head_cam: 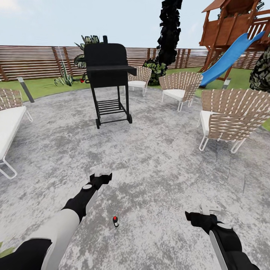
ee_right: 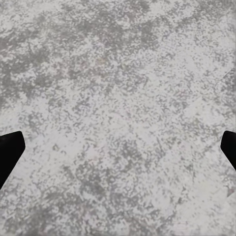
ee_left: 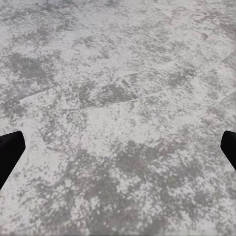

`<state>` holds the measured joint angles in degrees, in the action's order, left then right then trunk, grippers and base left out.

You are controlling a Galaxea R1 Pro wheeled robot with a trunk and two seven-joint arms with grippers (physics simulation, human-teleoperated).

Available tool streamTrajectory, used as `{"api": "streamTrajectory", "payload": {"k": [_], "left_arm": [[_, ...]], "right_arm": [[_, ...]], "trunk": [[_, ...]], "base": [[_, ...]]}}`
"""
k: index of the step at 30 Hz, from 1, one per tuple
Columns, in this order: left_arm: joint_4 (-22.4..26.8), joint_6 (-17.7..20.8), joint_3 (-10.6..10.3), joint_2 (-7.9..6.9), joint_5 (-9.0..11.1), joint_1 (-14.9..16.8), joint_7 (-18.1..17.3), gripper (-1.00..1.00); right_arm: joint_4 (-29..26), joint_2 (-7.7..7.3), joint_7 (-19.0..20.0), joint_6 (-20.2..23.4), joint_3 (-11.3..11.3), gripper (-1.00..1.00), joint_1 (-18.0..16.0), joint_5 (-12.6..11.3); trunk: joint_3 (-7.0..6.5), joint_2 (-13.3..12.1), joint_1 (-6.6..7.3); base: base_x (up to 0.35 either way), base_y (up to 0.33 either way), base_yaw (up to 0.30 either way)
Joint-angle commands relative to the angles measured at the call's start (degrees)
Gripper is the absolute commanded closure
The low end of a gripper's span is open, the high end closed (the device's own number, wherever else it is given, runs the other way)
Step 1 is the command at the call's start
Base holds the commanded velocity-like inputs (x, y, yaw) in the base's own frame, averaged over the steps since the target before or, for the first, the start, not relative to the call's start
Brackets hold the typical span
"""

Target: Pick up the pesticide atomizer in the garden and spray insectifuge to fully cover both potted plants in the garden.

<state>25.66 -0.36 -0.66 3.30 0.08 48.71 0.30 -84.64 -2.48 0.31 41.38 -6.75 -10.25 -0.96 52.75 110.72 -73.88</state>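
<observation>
The pesticide atomizer [head_cam: 116, 221], a small dark bottle with a white band and a red top, stands upright on the grey mottled patio [head_cam: 157, 150] of the garden. It sits between my two arms, close to me. My left gripper [head_cam: 100, 173] hovers above and beyond it, open and holding nothing. My right gripper [head_cam: 209, 207] hangs to its right, also open and holding nothing. In the left wrist view the left gripper [ee_left: 118, 157] has only paving between its dark fingertips [ee_left: 10, 152]. The right gripper [ee_right: 118, 155] likewise looks down on bare paving. The potted plants are out of view.
A black grill [head_cam: 108, 78] stands ahead at centre. Woven chairs [head_cam: 228, 116] sit at the right, with two more [head_cam: 179, 88] further back. A white lounger [head_cam: 9, 123] lies at the left. Beyond are the grass, the slatted fence [head_cam: 33, 60], large leafy plants [head_cam: 65, 78] and a blue slide [head_cam: 228, 60].
</observation>
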Motion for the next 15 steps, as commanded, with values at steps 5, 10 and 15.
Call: {"api": "streamTrajectory", "payload": {"k": [5,10,15], "left_arm": [[0.0,0.0,0.0,-0.05,0.0,0.0,0.0,-1.0],[0.0,-0.1,-0.1,-0.05,0.0,-0.2,0.0,-1.0],[0.0,-0.1,-0.1,-0.15,0.1,-0.3,0.0,-1.0]], "right_arm": [[0.0,-0.18,0.0,0.3,0.0,-1.0,0.0,-0.1],[0.0,-0.24,0.0,0.3,0.0,-1.0,0.0,-0.1],[0.0,-0.25,0.0,0.3,0.0,-1.0,0.0,-0.1]], "trunk": [[1.27,2.0,-1.1],[2.61,4.0,-2.2],[3.97,6.1,-3.29]], "base": [[0.0,0.0,0.0],[0.0,0.0,0.0],[0.0,0.0,0.0]]}}
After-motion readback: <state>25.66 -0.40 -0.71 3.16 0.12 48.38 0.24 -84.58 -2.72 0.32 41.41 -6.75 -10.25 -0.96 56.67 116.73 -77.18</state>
